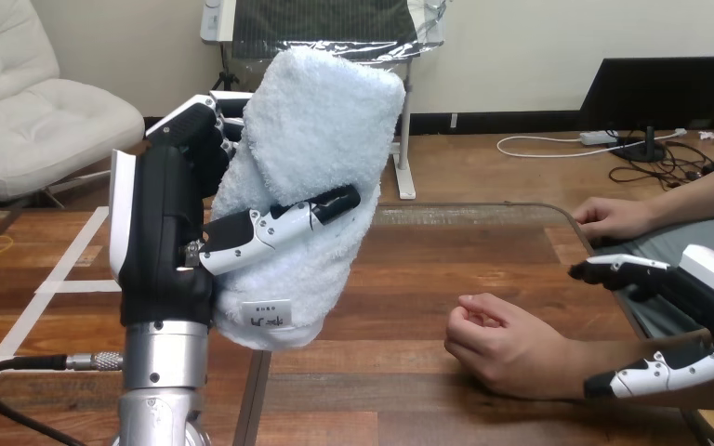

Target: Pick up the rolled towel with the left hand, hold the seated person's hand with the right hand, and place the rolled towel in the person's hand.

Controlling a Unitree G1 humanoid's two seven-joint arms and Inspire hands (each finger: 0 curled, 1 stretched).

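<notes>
At left of the frame, left hand (pixel 163 232) raised on its silver forearm, back shell facing left, closed round a fluffy white rolled towel (pixel 311 158). Thumb (pixel 279 223) lies across the roll's front; fingers (pixel 206 130) curl round its far side at upper left. Towel held well clear of the brown wooden table (pixel 400 279), standing nearly upright with its top leaning right, a small white tag (pixel 268 314) near its lower end. Lower right of the frame: right hand (pixel 711 288) comes in from the right edge, spread open, not gripping. Its fingers (pixel 614 269) reach left with bare table showing between them and the person's arm below; its thumb (pixel 655 374) lies along the near side of that forearm, contact cannot be told. Person's hand at lower centre (pixel 497 344) rests on the table just left of the robot's thumb, loosely curled. Person's other hand at the right, higher up (pixel 614 218), rests by the table's far right edge, apart from both robot hands.
</notes>
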